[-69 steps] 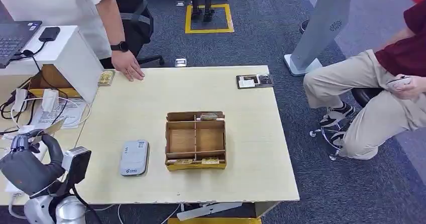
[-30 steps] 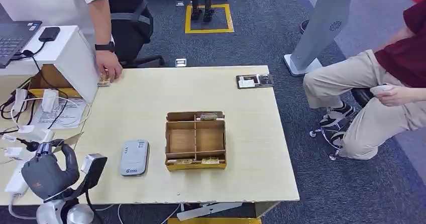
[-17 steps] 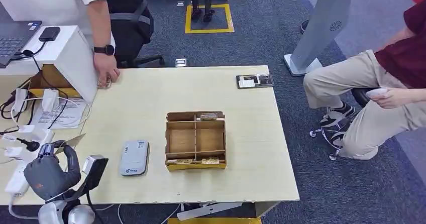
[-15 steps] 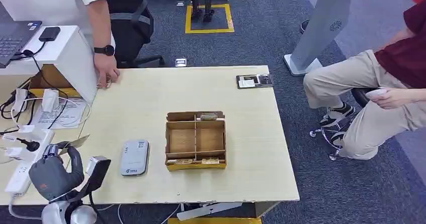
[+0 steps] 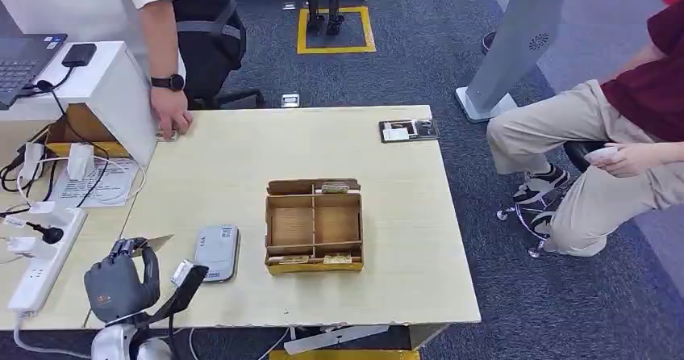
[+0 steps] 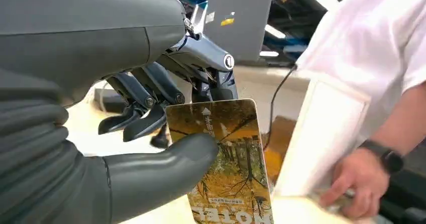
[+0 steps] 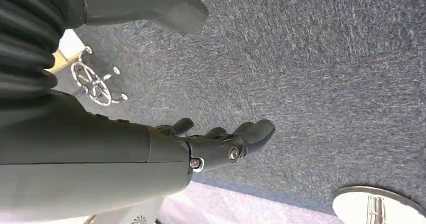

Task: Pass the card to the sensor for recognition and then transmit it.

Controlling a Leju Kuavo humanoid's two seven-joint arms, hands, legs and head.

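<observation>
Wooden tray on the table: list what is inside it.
The wooden tray holds small yellowish cards: one stack in its far slot and two stacks in its near slot. The two middle compartments look empty. How many cards each stack has cannot be seen.

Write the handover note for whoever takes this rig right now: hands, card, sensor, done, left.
Left hand: holds the card pinched between thumb and fingers, over the table's near left corner, just left of the grey sensor.
Right hand: open, holding nothing, hanging over the carpet.
Cardboard tray sits mid-table, right of the sensor. A person's hand rests on the table's far left corner.
Done: card picked up and brought close to the sensor.
Left: the card is not yet over the sensor; present it for reading, then pass it on.
</observation>
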